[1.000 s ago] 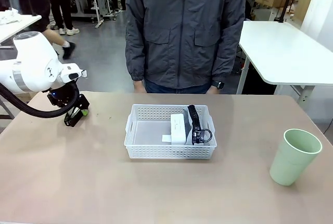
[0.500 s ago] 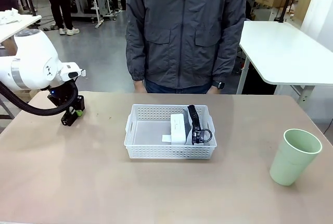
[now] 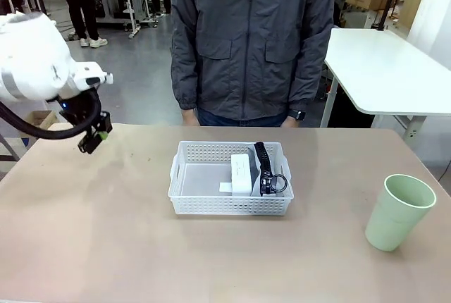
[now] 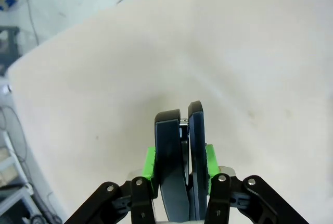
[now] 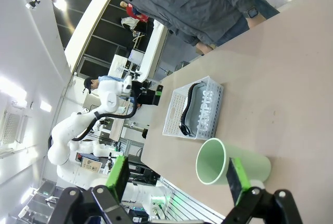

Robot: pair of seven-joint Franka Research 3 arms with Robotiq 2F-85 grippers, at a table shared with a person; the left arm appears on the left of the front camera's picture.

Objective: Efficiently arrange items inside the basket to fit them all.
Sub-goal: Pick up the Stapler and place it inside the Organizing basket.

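The white perforated basket [image 3: 190, 189] sits mid-table, seen smaller in the right wrist view [image 5: 204, 110]. In its right half lie a white boxy device [image 3: 241, 173] and a black strap with a ring at one end. The pale green cup [image 3: 398, 211] stands upright on the table at the right, apart from the basket. My left gripper [image 3: 94, 138] hangs above the table's far left corner, its fingers [image 4: 167, 146] shut with nothing between them. My right gripper [image 5: 177, 177] is open, and the cup [image 5: 223, 162] lies ahead between its green pads without touching them.
A person in a grey jacket [image 3: 250, 42] stands at the far edge behind the basket. The tan table [image 3: 127, 246] is bare in front and to the left. A white table [image 3: 387, 70] stands at the back right.
My left arm has lifted and drawn back toward the far left, carrying its shut gripper up off the table. The basket, its contents and the cup have stayed put.
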